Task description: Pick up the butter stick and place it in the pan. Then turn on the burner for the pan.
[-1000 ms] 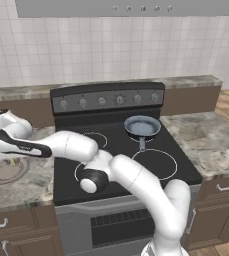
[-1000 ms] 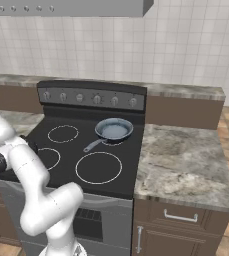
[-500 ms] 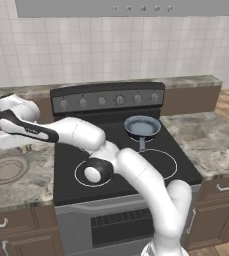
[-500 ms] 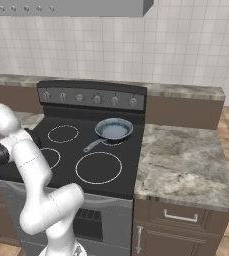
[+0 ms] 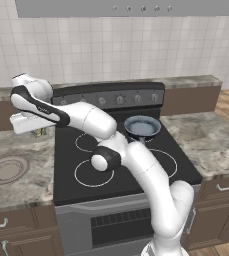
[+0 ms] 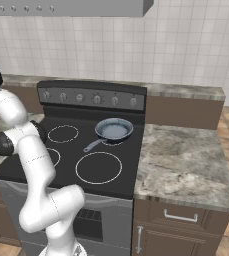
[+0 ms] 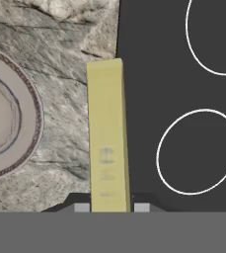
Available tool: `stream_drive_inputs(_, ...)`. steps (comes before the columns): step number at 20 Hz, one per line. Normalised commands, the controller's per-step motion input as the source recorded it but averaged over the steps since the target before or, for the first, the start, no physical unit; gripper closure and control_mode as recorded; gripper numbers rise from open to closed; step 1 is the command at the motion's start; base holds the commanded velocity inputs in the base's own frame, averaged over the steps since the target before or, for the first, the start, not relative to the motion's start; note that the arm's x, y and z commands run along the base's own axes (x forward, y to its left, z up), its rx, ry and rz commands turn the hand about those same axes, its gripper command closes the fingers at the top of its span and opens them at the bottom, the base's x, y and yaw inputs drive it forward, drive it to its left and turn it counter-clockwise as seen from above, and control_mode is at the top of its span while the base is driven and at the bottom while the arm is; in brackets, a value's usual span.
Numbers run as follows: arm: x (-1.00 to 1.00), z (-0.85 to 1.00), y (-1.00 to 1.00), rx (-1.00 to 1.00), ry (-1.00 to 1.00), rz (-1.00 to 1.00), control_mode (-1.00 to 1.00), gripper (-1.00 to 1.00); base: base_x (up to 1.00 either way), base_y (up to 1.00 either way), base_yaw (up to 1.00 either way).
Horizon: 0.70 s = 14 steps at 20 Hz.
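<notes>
I see gripper (image 7: 108,207) clamped on butter stick (image 7: 107,143), lifted above counter (image 7: 65,74) edge beside stove (image 7: 183,89), plate (image 7: 11,113) below left. Pan (image 5: 142,126) sits on rear right burner, well apart.

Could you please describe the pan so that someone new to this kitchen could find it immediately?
Start at the black stove; on its back right burner sits the pan, small, round and grey-blue, its matching handle pointing forward. Unlike the wider grey-brown dish on the left counter, it is on the cooktop.

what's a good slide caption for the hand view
Gripper shut on the butter stick, held above the counter edge between the round dish and the black stovetop.
</notes>
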Motion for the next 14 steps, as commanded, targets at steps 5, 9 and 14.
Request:
stream_drive_inputs(5,0.12,0.11,-0.46,0.06,0.00,-0.01,-1.00,1.00,0.00,0.00,0.00)
stream_drive_inputs(9,0.11,0.00,-0.42,0.04,0.04,0.00,-1.00,1.00,0.00,0.00,0.00)
stream_drive_inputs(14,0.01,0.00,-0.79,0.10,0.08,-0.04,-1.00,1.00,0.00,0.00,0.00)
